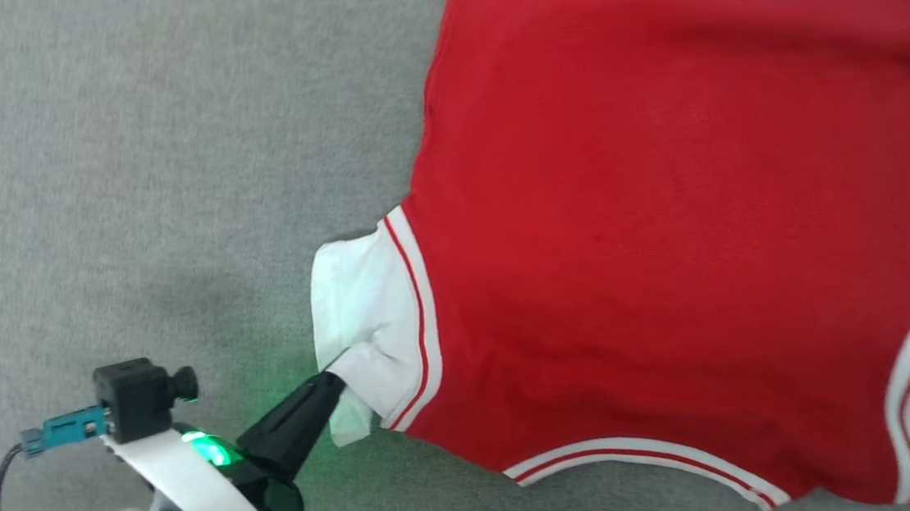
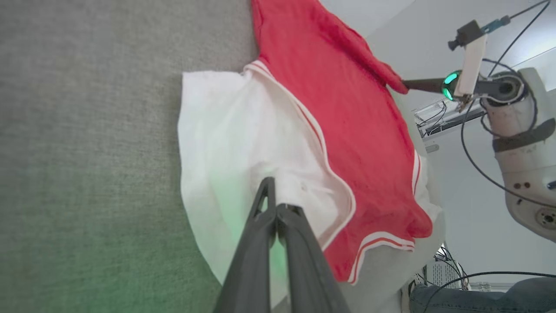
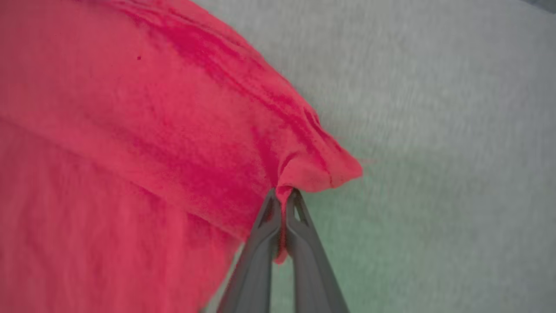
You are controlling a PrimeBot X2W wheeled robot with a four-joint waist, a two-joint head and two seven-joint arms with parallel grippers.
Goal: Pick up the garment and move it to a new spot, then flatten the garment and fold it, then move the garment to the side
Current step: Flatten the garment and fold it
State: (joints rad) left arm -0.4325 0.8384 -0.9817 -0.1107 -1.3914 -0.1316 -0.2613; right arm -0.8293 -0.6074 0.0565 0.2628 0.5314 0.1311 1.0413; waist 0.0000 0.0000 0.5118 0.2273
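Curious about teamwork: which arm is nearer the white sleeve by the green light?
Left. Left jaws are shut on that white sleeve; right jaws pinch a far red corner of the garment.

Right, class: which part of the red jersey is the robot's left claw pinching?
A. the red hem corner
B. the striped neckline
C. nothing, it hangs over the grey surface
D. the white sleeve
D: in the left wrist view the left claw is shut on the white sleeve of the jersey, with white cloth bunched at its tips.
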